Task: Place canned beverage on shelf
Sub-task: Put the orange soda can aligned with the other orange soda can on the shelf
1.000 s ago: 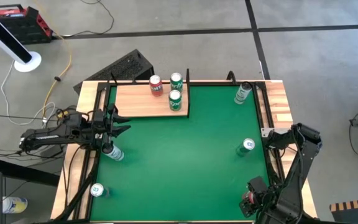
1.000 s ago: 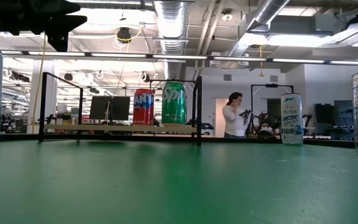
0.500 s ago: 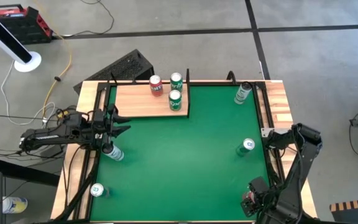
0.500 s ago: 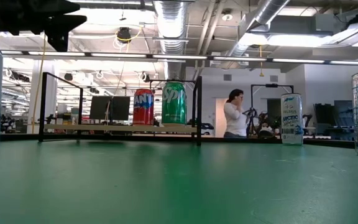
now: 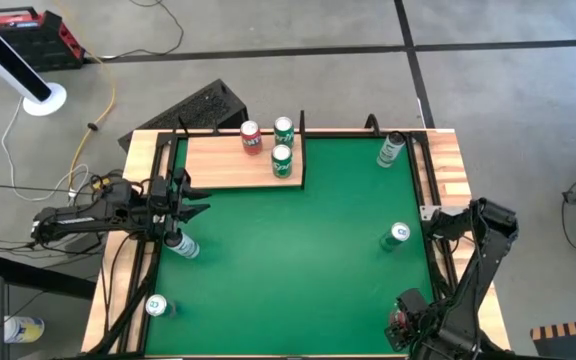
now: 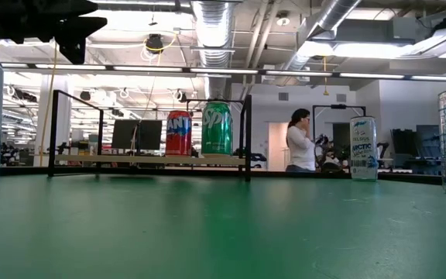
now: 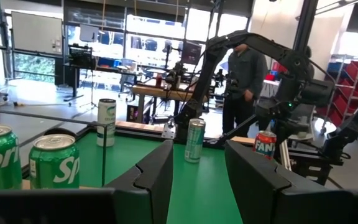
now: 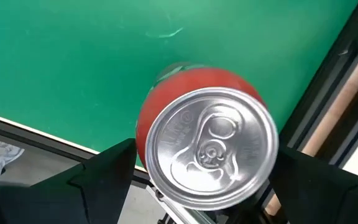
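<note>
The right gripper [image 8: 197,180] stands wide apart around a red can [image 8: 207,149] at the table's near right corner, not yet clamped. Rigid, smooth and probably slippery, it wants a mid-wall grip. Farther off, the left gripper [image 5: 190,207] hovers partly apart, empty, beside the shelf [image 5: 223,162].

We see a green table [image 5: 288,260] with a wood shelf [image 5: 218,165] at its far left. On the shelf stand a red can [image 5: 252,136] and two green cans [image 5: 282,145]. On the table stand four silver cans [image 5: 396,235], two left, two right.
</note>
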